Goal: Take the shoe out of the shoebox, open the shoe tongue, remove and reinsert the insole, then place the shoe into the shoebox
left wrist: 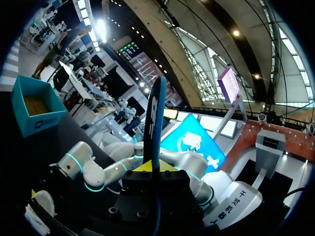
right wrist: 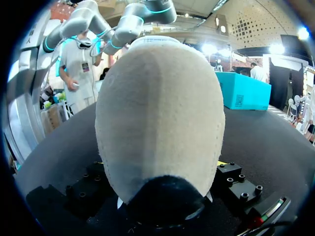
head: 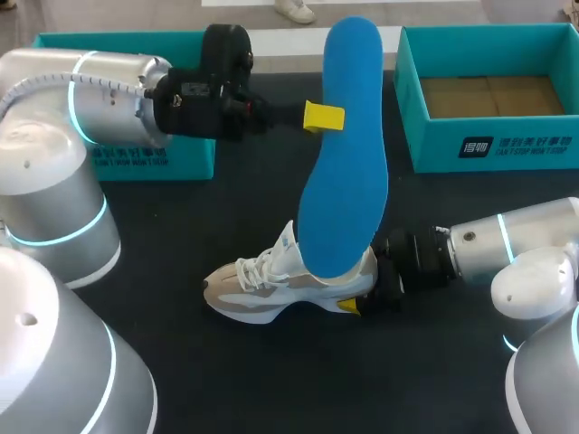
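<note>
A long blue insole point(head: 344, 145) stands nearly upright above the table, and my left gripper point(head: 323, 117) is shut on its edge about a third of the way down. In the left wrist view the insole point(left wrist: 156, 118) rises edge-on from between the fingers. Its lower end hangs in front of the collar of a white and beige sneaker point(head: 280, 280), which lies on the black table with its toe to the left. My right gripper point(head: 360, 287) clasps the sneaker's heel from the right, one yellow tip showing on the near side. The beige heel point(right wrist: 160, 113) fills the right wrist view and hides the fingertips.
An open teal shoebox point(head: 488, 145) with a brown cardboard floor stands at the back right. A second teal box point(head: 136, 158) sits at the back left, mostly behind my left arm. Bare black tabletop point(head: 271, 380) lies in front of the sneaker.
</note>
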`<state>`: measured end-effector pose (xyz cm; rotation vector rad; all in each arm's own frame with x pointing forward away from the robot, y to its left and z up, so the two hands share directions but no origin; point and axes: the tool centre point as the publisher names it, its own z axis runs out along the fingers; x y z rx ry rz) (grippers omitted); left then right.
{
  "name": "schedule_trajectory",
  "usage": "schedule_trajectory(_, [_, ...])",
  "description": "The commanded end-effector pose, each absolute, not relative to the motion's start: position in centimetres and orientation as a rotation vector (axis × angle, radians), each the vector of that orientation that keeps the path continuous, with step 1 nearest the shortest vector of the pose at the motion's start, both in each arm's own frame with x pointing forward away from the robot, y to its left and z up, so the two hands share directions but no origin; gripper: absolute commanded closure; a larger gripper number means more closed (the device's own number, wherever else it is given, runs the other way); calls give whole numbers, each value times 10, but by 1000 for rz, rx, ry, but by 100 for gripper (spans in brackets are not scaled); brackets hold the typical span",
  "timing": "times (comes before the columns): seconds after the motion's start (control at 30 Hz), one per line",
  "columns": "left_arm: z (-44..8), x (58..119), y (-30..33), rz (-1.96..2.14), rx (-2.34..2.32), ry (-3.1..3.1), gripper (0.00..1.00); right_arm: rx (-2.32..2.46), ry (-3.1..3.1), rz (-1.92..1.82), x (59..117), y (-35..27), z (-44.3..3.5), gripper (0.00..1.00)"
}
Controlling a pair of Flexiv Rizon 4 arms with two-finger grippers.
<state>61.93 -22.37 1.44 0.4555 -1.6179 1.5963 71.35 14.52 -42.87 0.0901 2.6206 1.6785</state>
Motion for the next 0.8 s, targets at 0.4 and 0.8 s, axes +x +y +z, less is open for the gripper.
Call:
schedule_trajectory(0.4, [45, 589, -219, 1619, 470, -1618, 100, 92, 2626, 1669, 716, 146, -433, 100])
schedule_trajectory(0.8, [43, 588, -220, 1616, 470, -1616, 100, 92, 2626, 1669, 716, 146, -433, 100])
